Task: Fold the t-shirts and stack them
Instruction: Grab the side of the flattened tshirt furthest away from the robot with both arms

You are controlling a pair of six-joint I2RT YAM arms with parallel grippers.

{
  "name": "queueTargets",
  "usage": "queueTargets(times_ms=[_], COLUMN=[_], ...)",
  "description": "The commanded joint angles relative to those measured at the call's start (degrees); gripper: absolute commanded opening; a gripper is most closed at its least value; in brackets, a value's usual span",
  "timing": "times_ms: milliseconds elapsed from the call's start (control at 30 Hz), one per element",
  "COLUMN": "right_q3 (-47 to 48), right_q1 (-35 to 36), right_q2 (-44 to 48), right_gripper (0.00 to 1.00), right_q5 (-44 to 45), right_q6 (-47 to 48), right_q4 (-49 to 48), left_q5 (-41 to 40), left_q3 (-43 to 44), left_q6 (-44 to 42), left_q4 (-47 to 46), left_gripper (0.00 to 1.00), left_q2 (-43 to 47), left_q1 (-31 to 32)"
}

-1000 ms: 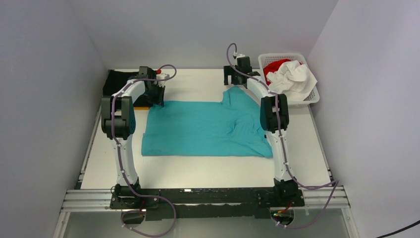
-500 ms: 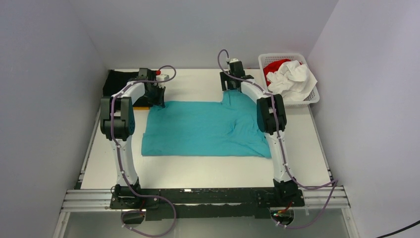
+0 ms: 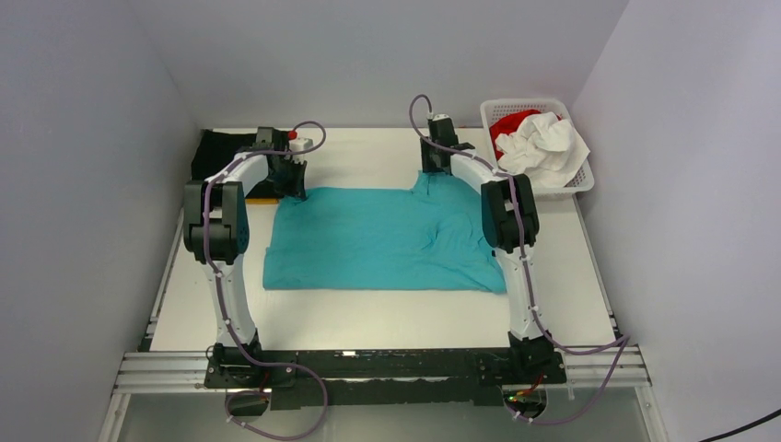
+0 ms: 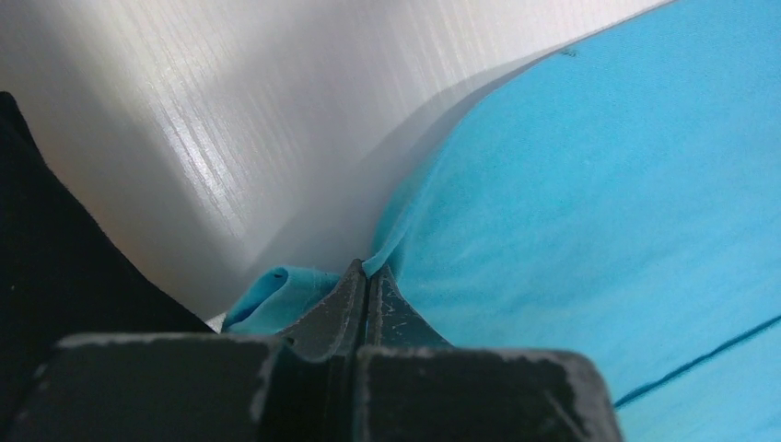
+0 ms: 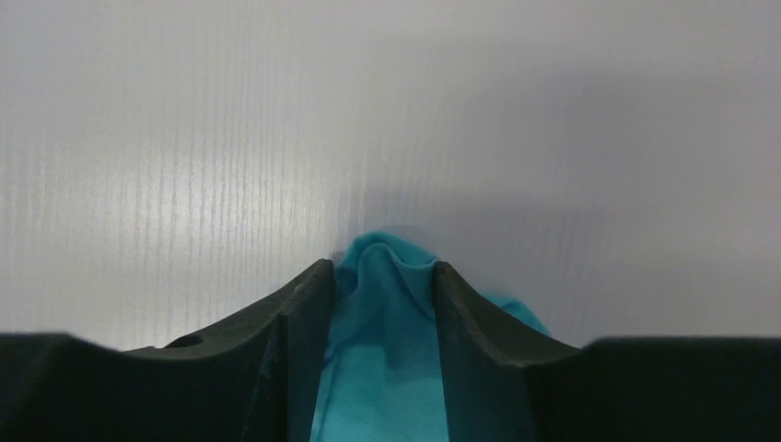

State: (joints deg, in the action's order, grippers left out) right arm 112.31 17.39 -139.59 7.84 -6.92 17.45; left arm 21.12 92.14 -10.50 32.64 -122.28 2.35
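Evidently soft, light and limp, the turquoise t-shirt [image 3: 368,244] lies spread mid-frame on the worktop [image 3: 368,313], best taken at its upper corners, where the left jaws clamp its edge and the right jaws stand apart astride a ridge.

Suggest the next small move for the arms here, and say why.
Probably close the right gripper fully on the turquoise t-shirt before any lift. Its jaws straddle a bunched fold at the shirt's far right edge but stand apart, while the left gripper is already pinched shut on the far left corner.
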Motion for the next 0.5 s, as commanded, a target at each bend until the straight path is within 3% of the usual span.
queueTargets(times_ms=[0,200,467], right_q3=[-4.5,-10.5,-11.2], right_q1=[-0.3,-0.2,1.2], right_q2=[2.8,8.0,12.0], right_gripper=[0.37,0.03,0.00], right_q5=[-0.6,-0.6,0.4], right_q6=[-2.6,-4.9,-2.1], right_q4=[2.6,-2.4,-3.4], left_q5=[0.4,-0.3,0.4], left_q3=[0.1,-1.1,-4.7], left_q6=[1.0,1.6,2.4], left_q4=[-1.3,-1.8,-3.6], left_gripper=[0.00,0.00,0.00], left_q2=[3.0,3.9,7.3], left_q1=[0.3,0.2,0.3])
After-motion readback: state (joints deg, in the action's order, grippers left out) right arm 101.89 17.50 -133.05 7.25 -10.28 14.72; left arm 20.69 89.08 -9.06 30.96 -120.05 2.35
